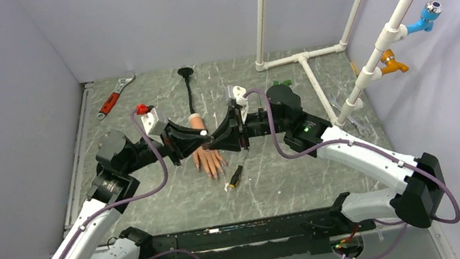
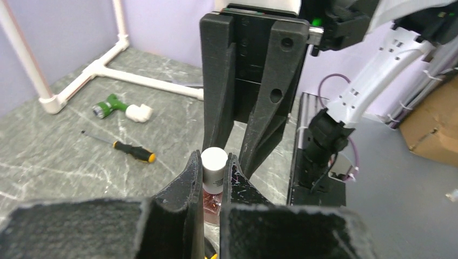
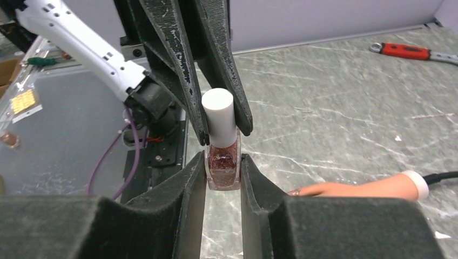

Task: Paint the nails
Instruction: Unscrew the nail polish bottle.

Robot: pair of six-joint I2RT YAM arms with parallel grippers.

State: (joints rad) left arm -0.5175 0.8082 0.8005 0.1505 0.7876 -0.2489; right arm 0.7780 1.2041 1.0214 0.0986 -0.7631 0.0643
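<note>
A polish bottle hangs between both grippers above the peach mannequin hand (image 1: 207, 158). My left gripper (image 2: 214, 168) is shut on the bottle's white cap (image 2: 214, 162). My right gripper (image 3: 222, 168) is shut on its red glitter glass body (image 3: 222, 162). In the top view the left gripper (image 1: 198, 136) and right gripper (image 1: 217, 142) meet tip to tip over the back of the hand. The nails (image 1: 216, 171) are tiny pale tips pointing toward the arm bases. In the right wrist view the hand (image 3: 372, 187) lies at the right, with one nail (image 3: 296, 191) showing. The hand's black stalk (image 1: 191, 97) runs to the back.
A yellow-and-black screwdriver (image 1: 235, 177) lies just beside the fingertips. A red-handled wrench (image 1: 114, 99) lies at the back left. A white pipe frame (image 1: 303, 63) with blue (image 1: 427, 16) and orange (image 1: 391, 65) taps stands at the back right. A green tool (image 2: 110, 106) lies near the pipes.
</note>
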